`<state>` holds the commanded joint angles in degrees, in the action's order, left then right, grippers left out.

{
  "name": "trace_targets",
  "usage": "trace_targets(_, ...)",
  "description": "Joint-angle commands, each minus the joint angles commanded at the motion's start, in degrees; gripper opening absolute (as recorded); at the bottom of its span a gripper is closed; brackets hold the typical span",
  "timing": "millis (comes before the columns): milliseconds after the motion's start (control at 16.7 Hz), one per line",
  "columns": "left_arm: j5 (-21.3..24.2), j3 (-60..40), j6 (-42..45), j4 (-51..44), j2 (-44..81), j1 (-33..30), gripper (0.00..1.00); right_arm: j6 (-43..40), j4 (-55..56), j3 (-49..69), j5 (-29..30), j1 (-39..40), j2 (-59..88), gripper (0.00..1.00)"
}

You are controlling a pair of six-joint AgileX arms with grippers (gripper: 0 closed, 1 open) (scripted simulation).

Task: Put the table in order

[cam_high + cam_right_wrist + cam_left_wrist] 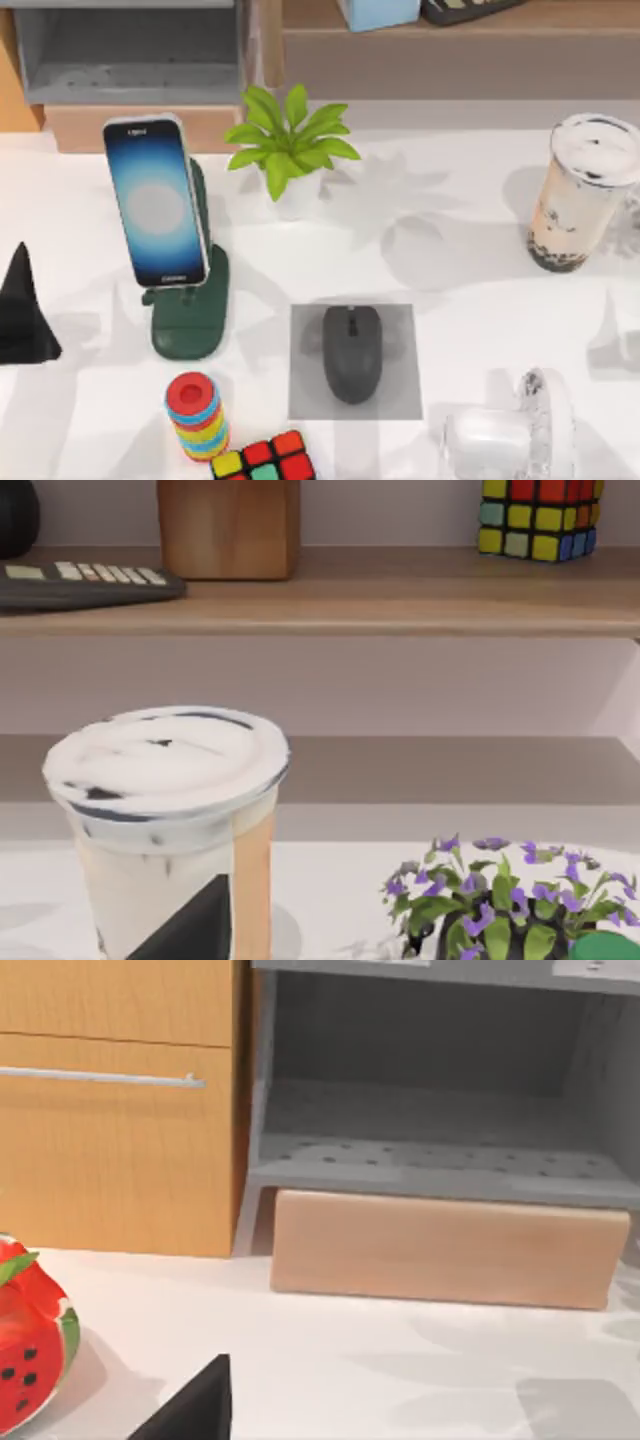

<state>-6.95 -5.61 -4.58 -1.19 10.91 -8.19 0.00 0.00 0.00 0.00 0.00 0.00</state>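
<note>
The broad white desk [450, 250] spans the top view, carrying a dark grey computer mouse [351, 352] on a small grey square mat [400, 395]. The black left claw [22, 310] sits at the desk's left edge; whether either claw is open, I cannot tell.

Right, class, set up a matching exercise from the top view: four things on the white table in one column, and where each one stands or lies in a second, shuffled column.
Things:
1. phone
2. mouse
3. drink cup
4. potted plant

Places:
A. near the table's right edge
B. on the grey square mat
C. propped on the dark green stand
D. toward the back, just in front of the wooden shelf unit

Pairs: 1-C, 2-B, 3-A, 4-D
</note>
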Motion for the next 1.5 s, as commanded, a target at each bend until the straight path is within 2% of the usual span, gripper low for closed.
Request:
trace_targets(180,5.03,4.16,3.26,0.77,-8.18,5.94,1.0,0.0,0.0,0.0,0.0,0.0,0.0,1.0)
trace_targets(300,6.74,5.46,4.43,1.14,-10.62,7.93,1.0,0.0,0.0,0.0,0.0,0.0,0.0,1.0)
trace_targets(660,6.95,5.61,4.58,1.19,-10.91,8.19,1.0,0.0,0.0,0.0,0.0,0.0,0.0,1.0)
trace_targets(840,6.95,5.61,4.58,1.19,-10.91,8.19,1.0,0.24,3.51,-0.49,0.67,2.85,2.71,1.0)
trace_targets(1140,6.95,5.61,4.58,1.19,-10.91,8.19,1.0,1.65,19.83,-2.99,4.03,11.21,17.78,1.0)
trace_targets(1500,6.95,5.61,4.58,1.19,-10.91,8.19,1.0,3.73,49.03,-3.47,11.83,18.64,50.16,1.0)
